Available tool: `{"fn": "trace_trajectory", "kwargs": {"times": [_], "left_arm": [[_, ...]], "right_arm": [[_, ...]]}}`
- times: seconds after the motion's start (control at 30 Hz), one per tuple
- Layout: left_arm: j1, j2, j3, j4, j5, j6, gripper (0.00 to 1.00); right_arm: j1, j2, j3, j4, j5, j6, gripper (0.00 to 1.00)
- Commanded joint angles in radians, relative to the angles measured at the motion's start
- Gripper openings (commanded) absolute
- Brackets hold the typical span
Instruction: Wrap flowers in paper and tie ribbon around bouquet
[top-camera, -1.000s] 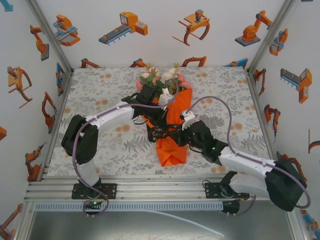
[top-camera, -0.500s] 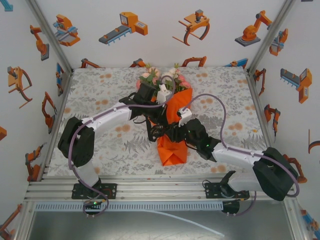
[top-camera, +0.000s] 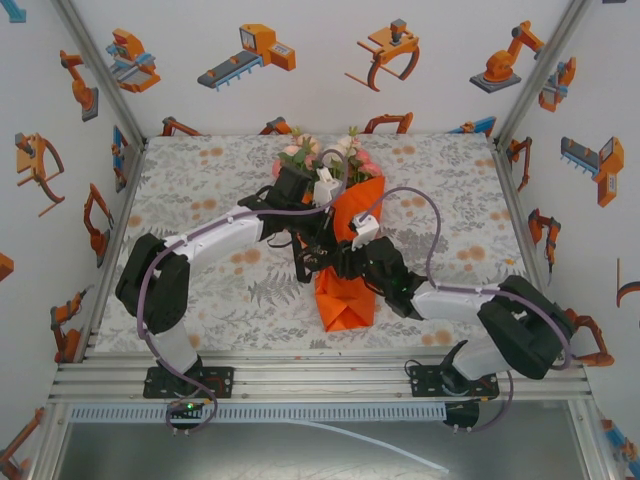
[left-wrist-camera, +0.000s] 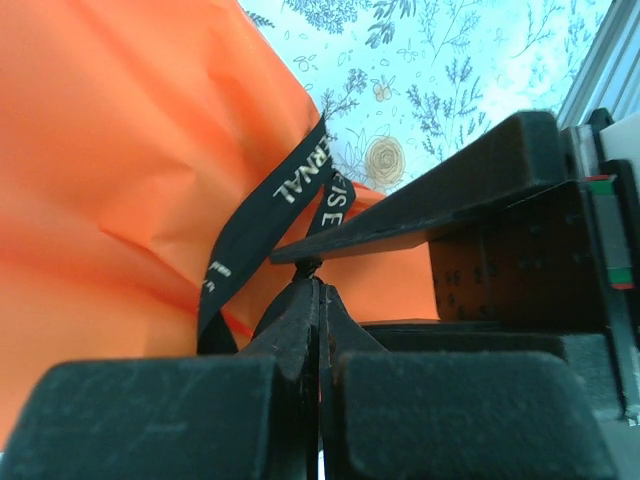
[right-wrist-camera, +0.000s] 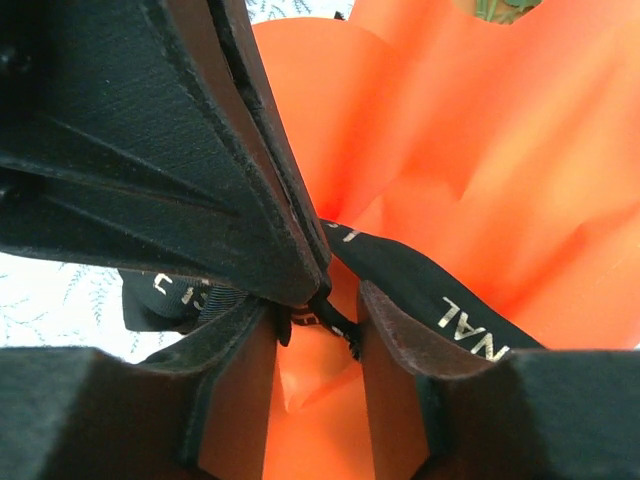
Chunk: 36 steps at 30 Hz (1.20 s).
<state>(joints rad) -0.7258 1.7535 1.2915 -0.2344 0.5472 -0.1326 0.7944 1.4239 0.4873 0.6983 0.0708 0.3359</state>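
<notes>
The bench, under its leaf-print cloth, carried the bouquet at its middle, lying lengthwise with the heads toward the far wall. The left arm reached in from the left and the right arm from the right, and both met over the middle of the cone.

The paper was a bright orange cone. Its broad folded end pointed to the near edge and its open mouth to the far side. The flowers, pink, white and cream with green leaves, stood out of that mouth, just beside the left arm's wrist.

In the left wrist view the left gripper had its jaws pressed tight together, clenched on the ribbon, which rose from the tips in a slack loop against the orange sheet. One long black finger of the other arm crossed just above those tips.

In the right wrist view the right gripper had its jaws apart, released, with the closed tips of the left gripper coming down from the upper left into the gap between them. The ribbon, black with pale lettering, ran out of that pinch toward the lower right across the paper. A short dark bit hung in the gap, probably more ribbon, though the view was too close to be sure.
</notes>
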Motion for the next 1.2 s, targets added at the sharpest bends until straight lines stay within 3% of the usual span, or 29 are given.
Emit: {"fn": "trace_trajectory", "kwargs": {"times": [0.0,0.17,0.43,0.53,0.6,0.73,0.8,0.9,1.17], "left_arm": [[0.003,-0.059,-0.031,0.060,0.038,-0.078,0.01],[0.005,-0.101,-0.093,0.075,-0.018,-0.166,0.01],[-0.007,-0.141,-0.246,0.223,-0.007,-0.377,0.06],[-0.038,-0.146,-0.314,0.303,0.023,-0.404,0.08],[-0.068,-0.124,-0.355,0.442,0.069,-0.495,0.09],[-0.099,-0.077,-0.410,0.616,0.134,-0.600,0.19],[-0.100,-0.091,-0.436,0.603,0.133,-0.561,0.25],[-0.101,-0.158,-0.426,0.432,0.100,-0.407,0.35],[-0.095,-0.367,-0.347,0.114,-0.062,-0.076,0.50]], "right_arm": [[0.006,0.021,0.021,0.122,0.033,-0.038,0.31],[0.006,0.016,0.000,0.184,0.079,-0.037,0.17],[0.006,0.025,-0.049,0.296,0.142,-0.011,0.00],[0.006,0.023,-0.056,0.306,0.142,-0.010,0.00],[0.007,0.027,-0.060,0.322,0.137,-0.009,0.00],[0.006,0.041,-0.080,0.387,0.118,-0.019,0.00],[0.006,0.037,-0.093,0.411,0.107,-0.039,0.00],[0.006,0.022,-0.115,0.429,0.083,-0.077,0.00],[0.006,0.033,-0.206,0.533,-0.021,-0.179,0.00]]}}
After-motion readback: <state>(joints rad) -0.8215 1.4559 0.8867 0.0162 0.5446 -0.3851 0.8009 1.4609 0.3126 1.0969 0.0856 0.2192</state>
